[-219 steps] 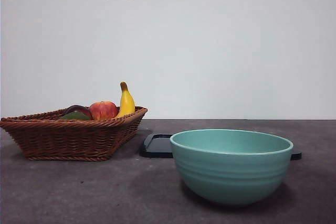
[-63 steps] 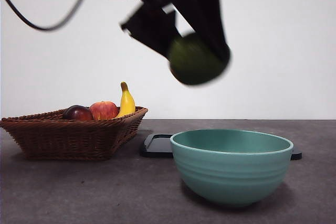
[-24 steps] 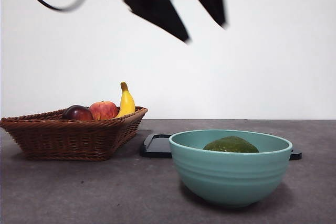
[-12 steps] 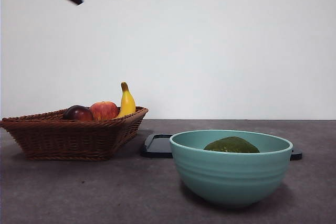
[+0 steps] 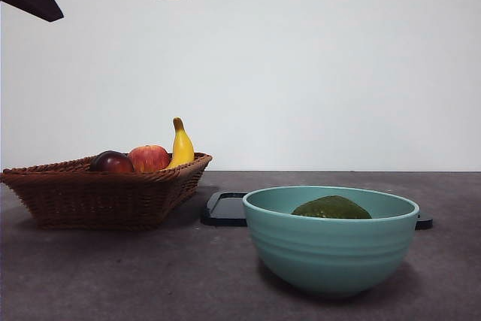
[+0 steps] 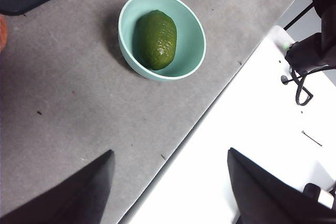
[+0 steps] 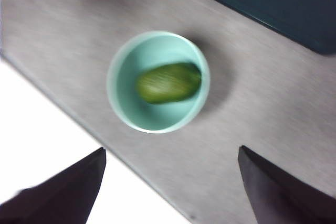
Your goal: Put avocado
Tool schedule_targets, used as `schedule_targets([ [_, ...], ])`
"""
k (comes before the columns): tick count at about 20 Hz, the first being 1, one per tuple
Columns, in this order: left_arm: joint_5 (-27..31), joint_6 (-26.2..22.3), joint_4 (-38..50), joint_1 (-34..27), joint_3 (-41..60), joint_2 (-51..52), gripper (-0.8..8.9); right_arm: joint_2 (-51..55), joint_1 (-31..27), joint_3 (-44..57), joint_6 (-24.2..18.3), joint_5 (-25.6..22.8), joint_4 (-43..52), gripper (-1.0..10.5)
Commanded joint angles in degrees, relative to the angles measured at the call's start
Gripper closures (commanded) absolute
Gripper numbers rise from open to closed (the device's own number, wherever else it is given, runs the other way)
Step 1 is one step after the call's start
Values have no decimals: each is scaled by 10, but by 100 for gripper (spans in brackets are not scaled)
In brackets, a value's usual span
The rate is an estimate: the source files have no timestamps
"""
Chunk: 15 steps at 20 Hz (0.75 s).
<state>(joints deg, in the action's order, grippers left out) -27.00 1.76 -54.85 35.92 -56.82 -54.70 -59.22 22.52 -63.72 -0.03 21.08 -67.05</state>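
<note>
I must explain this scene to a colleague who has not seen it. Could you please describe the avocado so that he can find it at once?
Find the teal bowl, the large thing nearest the camera, to the right of the wicker basket. The avocado lies alone inside it. It is dark green, oval and dull-skinned, unlike the red apple, the dark red-purple fruit and the yellow banana in the basket.

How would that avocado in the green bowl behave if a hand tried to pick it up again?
The avocado looks oval and rounded, so it would probably roll or rock against the bowl's curved wall when nudged. Its pebbly, dull skin likely offers decent grip. It seems rigid, holding its shape while lying on its side.
</note>
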Motion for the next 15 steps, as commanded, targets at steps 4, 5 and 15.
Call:
schedule_targets([
  [4,-3,-11,5,5,-5,-3,471,-87,30,-11,-1,-31,41,619],
  [5,-3,-11,5,5,-5,-3,471,-105,39,-11,0,-38,53,619],
  [15,-3,-11,5,5,-5,-3,471,-270,85,-11,0,-81,149,641],
])
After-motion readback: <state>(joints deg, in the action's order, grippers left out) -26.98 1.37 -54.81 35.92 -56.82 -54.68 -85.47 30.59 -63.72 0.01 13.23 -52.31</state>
